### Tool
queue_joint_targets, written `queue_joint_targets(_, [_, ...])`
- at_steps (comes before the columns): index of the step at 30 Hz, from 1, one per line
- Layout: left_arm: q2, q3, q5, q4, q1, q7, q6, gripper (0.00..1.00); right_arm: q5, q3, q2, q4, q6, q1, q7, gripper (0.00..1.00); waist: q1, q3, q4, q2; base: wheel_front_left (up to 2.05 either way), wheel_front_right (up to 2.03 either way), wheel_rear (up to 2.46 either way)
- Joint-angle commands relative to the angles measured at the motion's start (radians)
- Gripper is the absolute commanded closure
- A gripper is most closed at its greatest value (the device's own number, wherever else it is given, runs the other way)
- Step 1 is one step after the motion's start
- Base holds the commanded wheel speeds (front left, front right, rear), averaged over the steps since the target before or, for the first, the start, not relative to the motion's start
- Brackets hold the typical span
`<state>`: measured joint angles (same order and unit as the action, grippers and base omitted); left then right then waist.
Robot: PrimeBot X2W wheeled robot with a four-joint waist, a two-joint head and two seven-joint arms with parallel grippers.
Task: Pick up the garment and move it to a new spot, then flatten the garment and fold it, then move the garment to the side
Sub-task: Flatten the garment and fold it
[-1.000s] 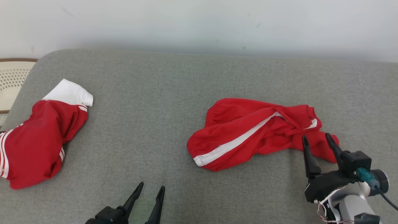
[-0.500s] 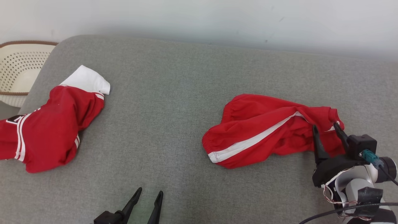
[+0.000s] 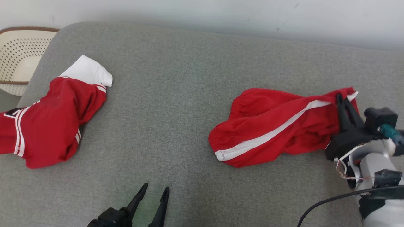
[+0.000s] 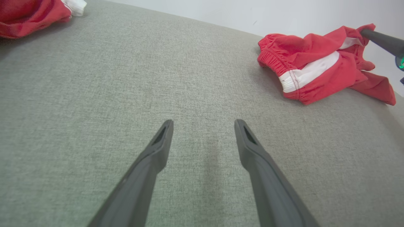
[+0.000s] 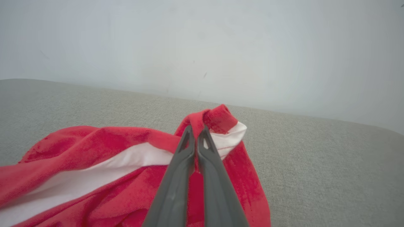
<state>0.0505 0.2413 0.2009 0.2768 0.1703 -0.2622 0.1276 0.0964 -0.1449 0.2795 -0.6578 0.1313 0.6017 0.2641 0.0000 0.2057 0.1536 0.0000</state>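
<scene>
The garment point(image 3: 271, 126) is a crumpled pair of red shorts with a white side stripe, lying right of centre on the grey cushion point(image 3: 170, 94). My right gripper point(image 3: 342, 99) is shut on its far right hem and holds that corner raised off the cushion. In the right wrist view the gripper point(image 5: 195, 130) pinches the red hem, and the garment point(image 5: 94, 151) hangs down to the left. My left gripper point(image 3: 155, 188) stands open near the front edge, with bare cushion between its fingers point(image 4: 204, 123). In the left wrist view the garment point(image 4: 315, 69) shows at the upper right.
A second red garment point(image 3: 53, 116) with a white end lies at the cushion's left side, also seen in the left wrist view point(image 4: 28, 12). A cream perforated basket point(image 3: 19, 56) stands beyond the left edge. A pale wall runs behind the cushion.
My right gripper has shut on the garment's right hem and lifted it up and away. The head camera has shifted. The left gripper stays open in place.
</scene>
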Motion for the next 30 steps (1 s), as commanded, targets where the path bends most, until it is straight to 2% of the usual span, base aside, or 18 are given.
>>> queue_joint_targets(1, [0.0,0.012,0.008,-0.001,0.013,-0.004,0.001,0.0,-0.009,-0.002,0.01,-0.003,-0.001,0.035,0.0,1.0,0.0,0.015,0.014,0.0,0.0,0.0,0.0])
queue_joint_targets(7, [0.0,0.053,0.025,0.005,0.039,-0.004,0.001,0.0,-0.04,0.029,0.034,-0.118,-0.001,0.153,0.0,1.0,0.0,0.043,0.067,0.0,0.0,0.0,0.0])
queue_joint_targets(8, [0.001,0.06,0.027,0.006,0.042,-0.004,0.001,0.0,-0.045,0.041,0.036,-0.147,-0.001,0.171,0.0,0.82,0.0,0.047,0.078,0.0,0.0,0.0,0.0])
queue_joint_targets(9, [0.001,0.064,0.03,0.006,0.044,-0.004,0.001,0.0,-0.054,0.056,0.038,-0.18,-0.001,0.19,0.0,0.19,0.0,0.049,0.087,0.0,0.0,0.0,0.0])
queue_joint_targets(10, [0.001,0.065,0.035,0.004,0.046,-0.004,0.001,0.0,-0.068,0.068,0.04,-0.209,-0.001,0.205,0.0,0.0,0.0,0.052,0.095,0.0,0.0,0.0,0.0])
queue_joint_targets(14, [0.0,0.065,0.036,-0.001,0.044,-0.004,-0.003,0.0,-0.099,0.119,0.033,-0.231,-0.001,0.243,0.0,0.0,0.0,0.053,0.107,0.0,0.0,0.0,0.0])
queue_joint_targets(19, [0.0,0.05,0.036,-0.002,0.019,-0.004,-0.009,0.0,-0.106,0.181,0.009,-0.171,-0.001,0.195,0.0,0.0,0.0,0.033,0.089,0.0,0.0,0.0,0.0])
queue_joint_targets(30, [0.0,0.04,0.022,-0.001,0.002,-0.004,-0.007,0.0,0.031,0.119,-0.027,-0.047,-0.001,-0.064,0.0,0.0,0.0,-0.013,-0.01,0.0,0.0,0.0,0.0])
